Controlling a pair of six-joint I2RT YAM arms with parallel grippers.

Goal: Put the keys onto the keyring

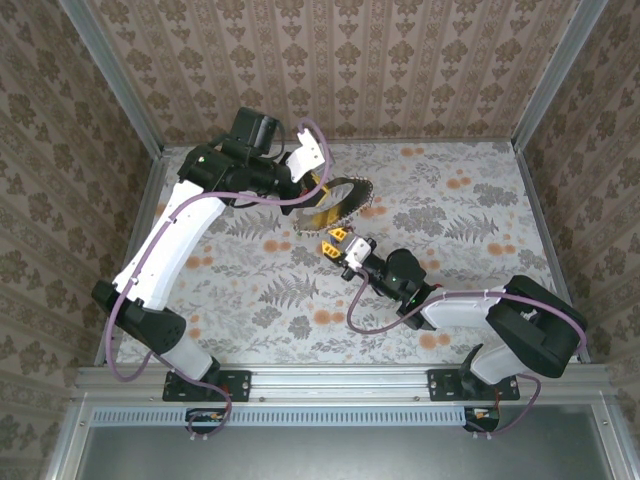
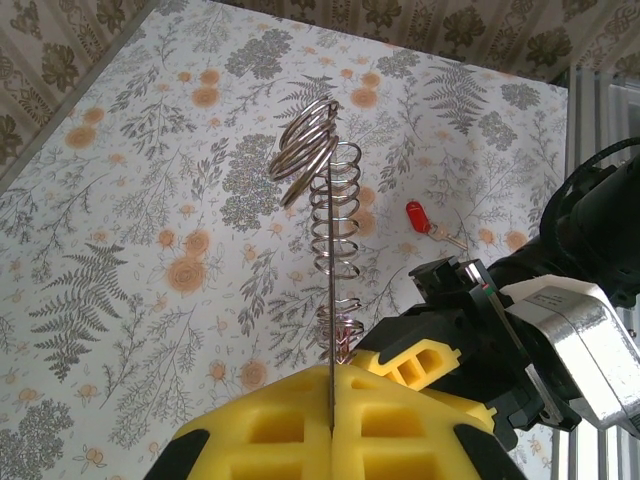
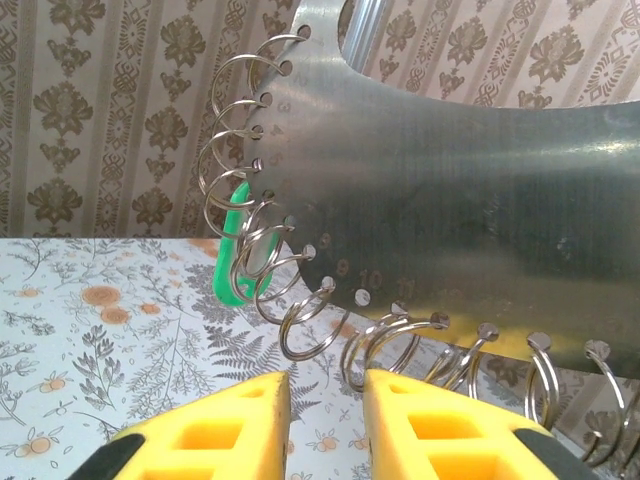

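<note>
- The left claw (image 2: 332, 388) is pressed together on the edge of a thin metal plate (image 2: 330, 300), which rises straight ahead of its tips.
- The right claw (image 3: 325, 395) is spread and grips nothing. The keyrings (image 3: 312, 322) threaded through the plate's holes are just above its tips.
- 1 green key (image 3: 236, 255) hangs among those rings, up and left of the right claw.
- 1 red key (image 2: 418, 216) lies on the table (image 2: 150, 200), ahead and right of the left claw.

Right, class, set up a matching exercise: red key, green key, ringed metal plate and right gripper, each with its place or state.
1 red key
2 green key
3 metal plate
4 right gripper

A open, close to the rings
B lying on the table
C held by the left gripper
D up among the rings

Pairs: 1-B, 2-D, 3-C, 4-A
</note>
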